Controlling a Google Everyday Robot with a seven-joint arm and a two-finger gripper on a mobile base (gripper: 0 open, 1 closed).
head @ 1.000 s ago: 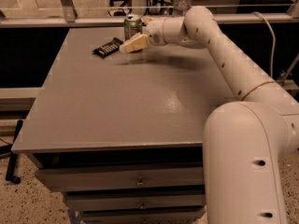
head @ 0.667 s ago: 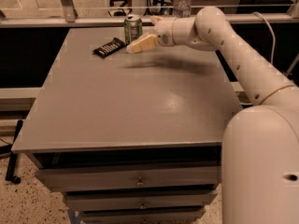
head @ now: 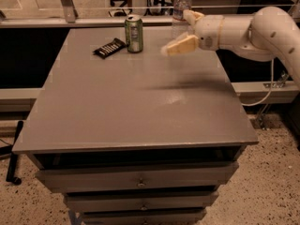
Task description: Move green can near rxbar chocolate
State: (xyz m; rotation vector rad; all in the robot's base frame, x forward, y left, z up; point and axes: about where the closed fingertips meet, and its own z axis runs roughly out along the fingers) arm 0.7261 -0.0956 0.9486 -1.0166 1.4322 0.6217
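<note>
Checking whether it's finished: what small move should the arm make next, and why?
Probably draw the gripper, hovering right of the can, farther away and stop: the can stands upright just beside the bar, and the jaws are open and empty.

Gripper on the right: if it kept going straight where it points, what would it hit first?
Probably the green can, left of the gripper above the table; depth is unclear.

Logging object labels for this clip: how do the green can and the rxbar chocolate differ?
The green can stands upright; the rxbar chocolate lies flat. The can is a green cylinder with a silver top; the bar is thin and black. Both sit close together on the table's far side, untouched; the gripper hovers open to their right.
</note>
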